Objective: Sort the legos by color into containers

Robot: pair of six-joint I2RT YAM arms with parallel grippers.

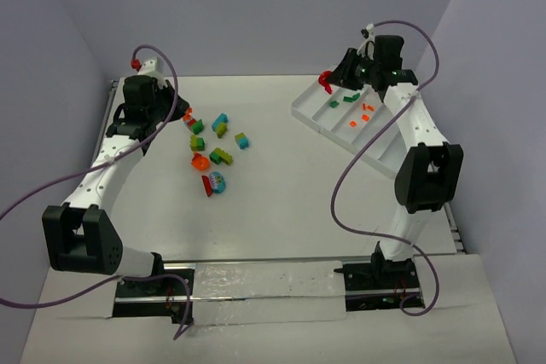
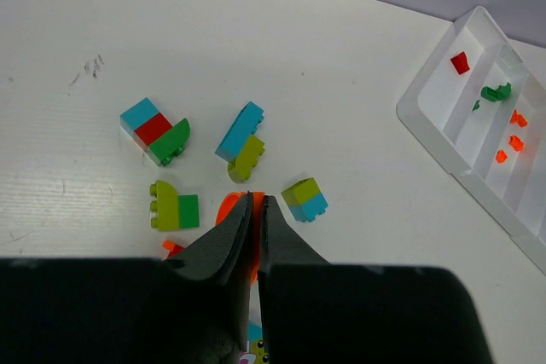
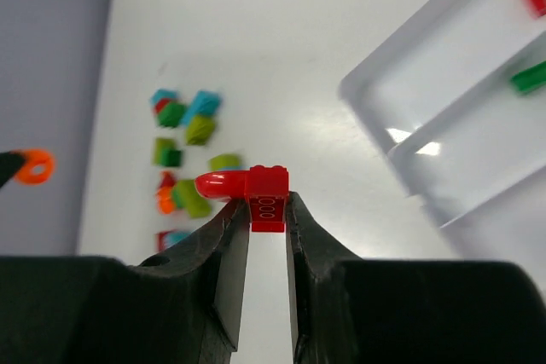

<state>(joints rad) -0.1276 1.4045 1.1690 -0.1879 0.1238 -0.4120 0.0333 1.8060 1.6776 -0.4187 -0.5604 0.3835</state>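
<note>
My right gripper (image 1: pixel 328 83) (image 3: pixel 267 210) is shut on a red lego (image 3: pixel 256 189) (image 1: pixel 325 81) with a rounded end and hangs by the far left corner of the white tray (image 1: pixel 305 113) (image 3: pixel 367 95). The tray's containers hold a red piece (image 2: pixel 460 62), some green ones (image 2: pixel 493 91) and orange ones (image 2: pixel 517 117). At the left, my left gripper (image 1: pixel 184 114) (image 2: pixel 256 202) is shut on a thin orange lego (image 2: pixel 227 209). It hangs over the loose legos (image 1: pixel 215 144) in green, yellow-green, cyan, red and orange on the table.
The tray (image 2: pixel 411 121) lies slanted at the far right, its near part hidden under my right arm (image 1: pixel 426 168). Purple walls close off the table at the back and both sides. My left arm (image 1: pixel 102 168) runs along the left edge.
</note>
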